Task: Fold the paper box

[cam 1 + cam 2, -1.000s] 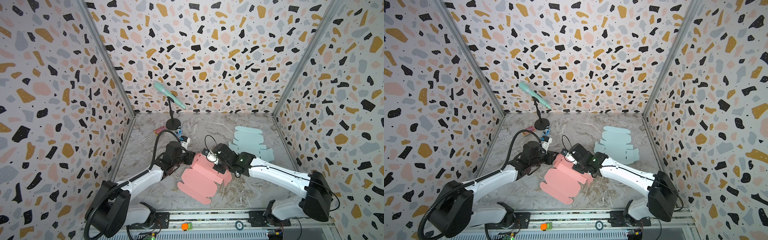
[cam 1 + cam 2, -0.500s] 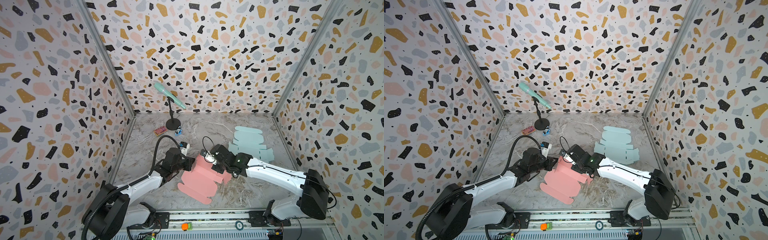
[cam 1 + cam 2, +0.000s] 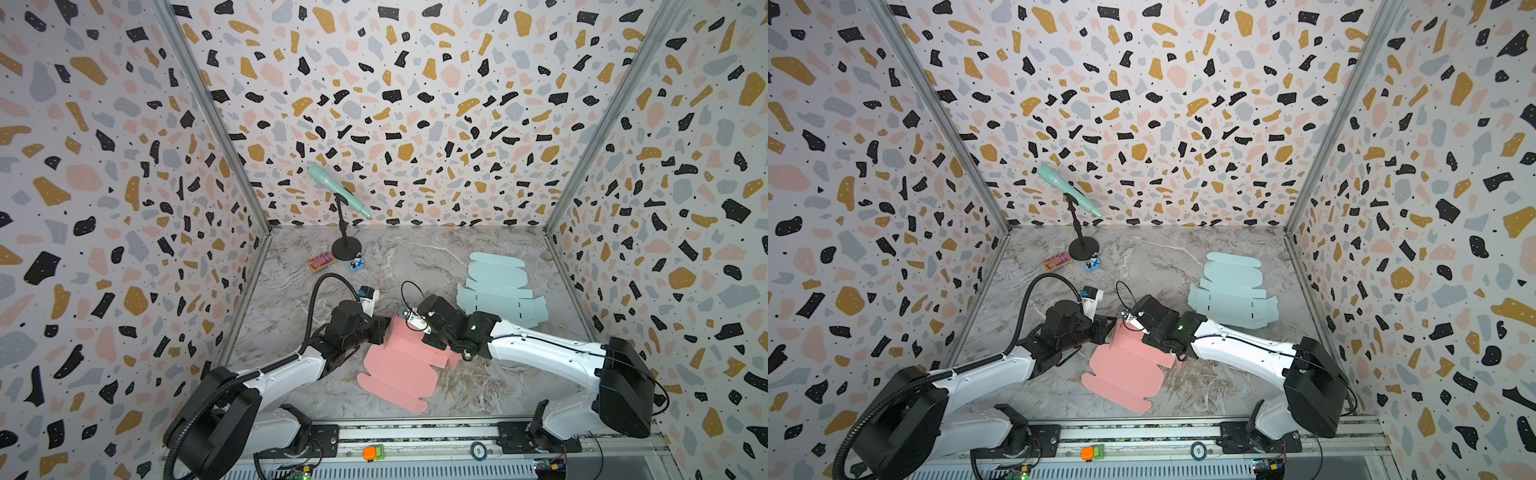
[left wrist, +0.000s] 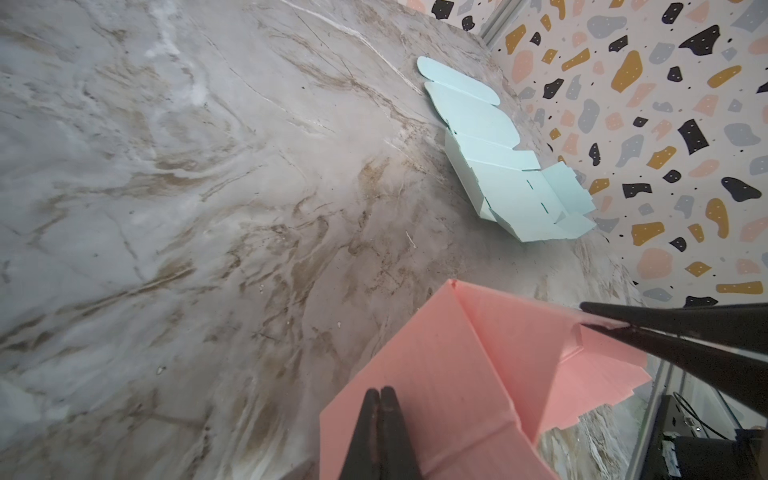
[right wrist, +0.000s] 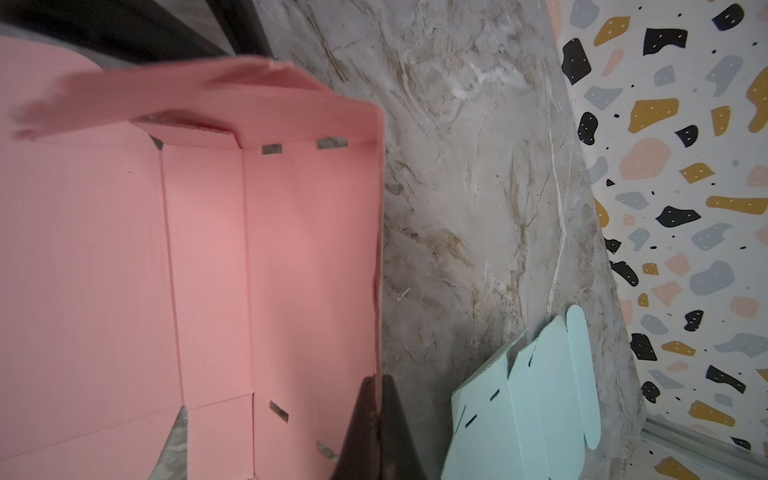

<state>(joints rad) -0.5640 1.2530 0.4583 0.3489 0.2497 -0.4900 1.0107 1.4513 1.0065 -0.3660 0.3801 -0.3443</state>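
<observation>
We work inside a booth of terrazzo-print walls (image 3: 415, 104) over a grey, marble-veined tabletop (image 3: 415, 257), smooth and matte. Between the two grippers sits the pink paper box (image 3: 399, 365), a die-cut corrugated sheet with fine ribbing, slot cuts and rounded tabs. The part nearest the grippers is raised into walls, while the part toward the arms' bases lies flat.

The right gripper (image 5: 377, 399) is clenched on the rim of one raised wall, the thin board running edge-on between its black tapered fingers (image 5: 395, 428). The left gripper (image 4: 380, 399) has its jaws pressed together, tips against the ribbed outer face of a panel. We cannot tell whether any board is caught between them.

Outward from the right gripper, well apart, a mint-green box blank (image 3: 498, 291) lies flat, with dashed slits and rounded flaps. Far beyond the left gripper, by the back wall, a mint microphone (image 3: 338, 191) tilts on a black round-based stand (image 3: 346, 249).
</observation>
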